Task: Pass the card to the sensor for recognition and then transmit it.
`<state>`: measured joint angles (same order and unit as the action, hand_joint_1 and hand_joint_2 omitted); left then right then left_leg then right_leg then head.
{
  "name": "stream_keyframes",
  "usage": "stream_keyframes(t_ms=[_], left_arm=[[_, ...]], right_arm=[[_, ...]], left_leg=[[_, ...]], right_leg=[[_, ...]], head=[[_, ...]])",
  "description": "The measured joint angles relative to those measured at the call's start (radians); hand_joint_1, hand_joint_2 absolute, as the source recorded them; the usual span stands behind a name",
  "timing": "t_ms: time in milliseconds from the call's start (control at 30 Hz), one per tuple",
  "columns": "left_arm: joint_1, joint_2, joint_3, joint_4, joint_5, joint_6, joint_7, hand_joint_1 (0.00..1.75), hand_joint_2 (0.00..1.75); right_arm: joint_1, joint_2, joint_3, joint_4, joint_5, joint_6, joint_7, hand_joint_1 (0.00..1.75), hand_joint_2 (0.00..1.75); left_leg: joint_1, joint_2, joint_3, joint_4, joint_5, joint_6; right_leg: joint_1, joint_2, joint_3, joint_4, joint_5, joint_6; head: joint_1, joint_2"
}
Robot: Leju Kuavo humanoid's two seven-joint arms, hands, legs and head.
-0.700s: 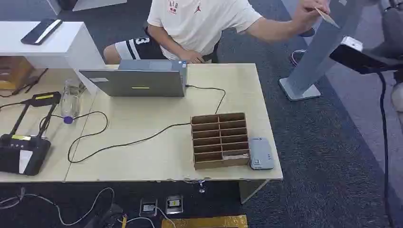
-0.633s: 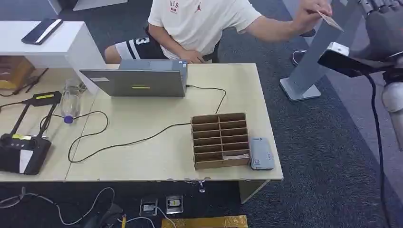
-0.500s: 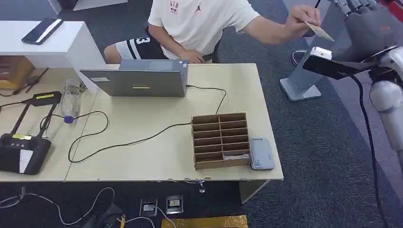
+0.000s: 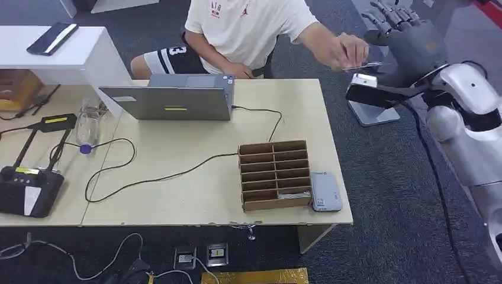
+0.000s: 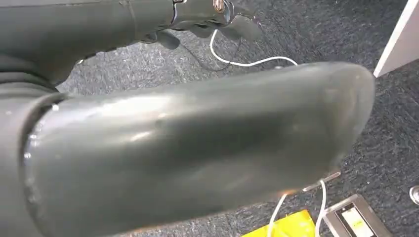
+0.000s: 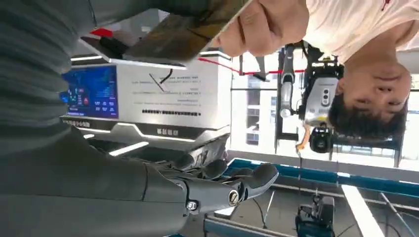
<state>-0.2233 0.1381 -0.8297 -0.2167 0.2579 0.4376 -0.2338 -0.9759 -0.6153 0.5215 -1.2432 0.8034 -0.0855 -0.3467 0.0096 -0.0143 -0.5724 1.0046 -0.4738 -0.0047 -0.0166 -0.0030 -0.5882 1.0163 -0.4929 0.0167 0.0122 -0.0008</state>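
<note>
Card (image 4: 362, 67) handover is the step in hand: over the floor beside the surface (image 4: 207, 195), the right hand (image 4: 408, 36) waits spread and empty while a person's hand (image 4: 346, 50) offers it. Next, fingers must close on it; the left hand's state I cannot tell.

Office-like demo lab: laptop (image 4: 171, 97) on desk (image 4: 195, 189), grey carpet (image 4: 385, 195), floor cables.

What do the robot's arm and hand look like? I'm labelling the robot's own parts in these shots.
The right arm is made of glossy silver-white rounded shells with dark joints between them. A black cable runs along it. The right hand is dark grey, with slim jointed fingers showing small metal screws in the right wrist view and a ribbed grey cover behind. The left hand shows as a smooth, shiny dark grey thumb.
</note>
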Motion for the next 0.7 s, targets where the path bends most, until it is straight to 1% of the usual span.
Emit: stream_keyframes(t_ms=[367,700], left_arm=[[0.002,0.000,0.000,0.000,0.003,-0.003,0.000,0.00,0.00],[0.000,0.001,0.000,0.000,-0.010,-0.004,0.000,0.00,0.00]], right_arm=[[-0.007,0.014,0.017,0.022,-0.029,0.005,0.011,1.75,1.75],[-0.003,0.014,0.018,0.032,-0.050,0.003,0.018,1.75,1.75]], left_leg=[[0.000,0.000,0.000,0.000,0.000,0.000],[0.000,0.000,0.000,0.000,0.000,0.000]], right_leg=[[0.000,0.000,0.000,0.000,0.000,0.000],[0.000,0.001,0.000,0.000,0.000,0.000]], head=[[0.000,0.000],[0.000,0.000]])
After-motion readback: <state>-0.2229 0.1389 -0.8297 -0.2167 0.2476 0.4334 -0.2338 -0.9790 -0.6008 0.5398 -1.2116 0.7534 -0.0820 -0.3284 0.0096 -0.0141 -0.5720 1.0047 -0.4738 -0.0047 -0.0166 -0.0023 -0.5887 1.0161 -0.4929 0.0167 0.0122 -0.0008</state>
